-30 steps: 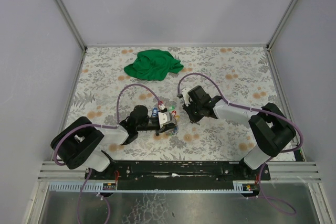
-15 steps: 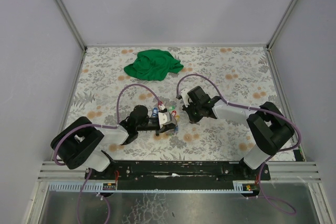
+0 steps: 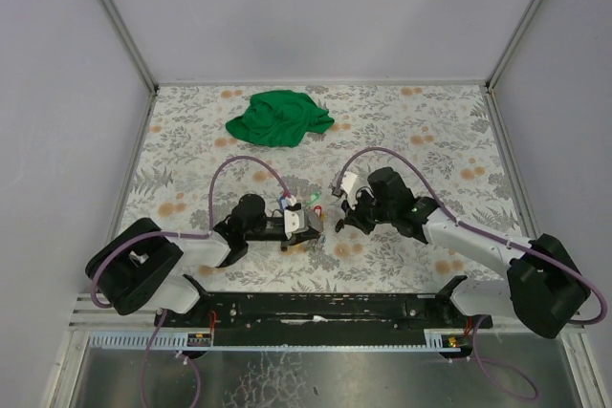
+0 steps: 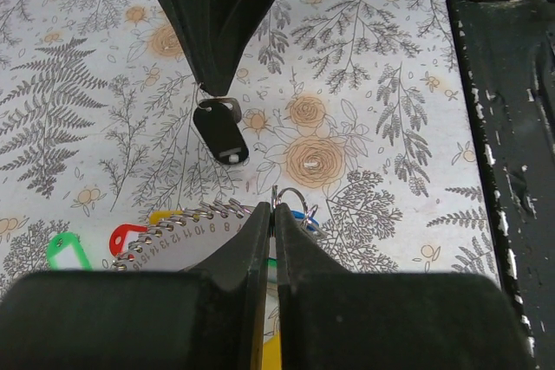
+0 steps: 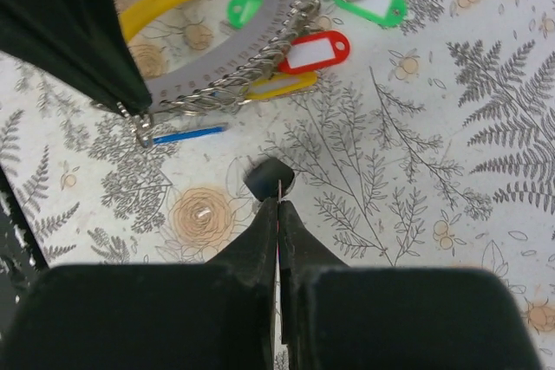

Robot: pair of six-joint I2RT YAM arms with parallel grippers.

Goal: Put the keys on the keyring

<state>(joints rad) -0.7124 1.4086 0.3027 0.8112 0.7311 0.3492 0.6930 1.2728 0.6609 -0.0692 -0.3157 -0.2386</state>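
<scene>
The keyring [image 5: 238, 58], a grey numbered arc strung with small wire loops, lies mid-surface [image 3: 430, 131]. The keys [image 3: 304, 205] are bunched on and beside it, among them a red key [image 5: 314, 51] and a green key [image 5: 375, 4]. At its 9 o'clock the left pincer [image 4: 271, 211] is fully closed on a wire loop at the keyring's end. At 3 o'clock the right pincer [image 5: 278, 201] is pinched tight on a black key tag [image 4: 221, 136]. A green cloth [image 3: 279, 118] sits well apart at 12 o'clock.

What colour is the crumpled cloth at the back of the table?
The cloth is plain green, with no pattern. It shows best in the top external view.
</scene>
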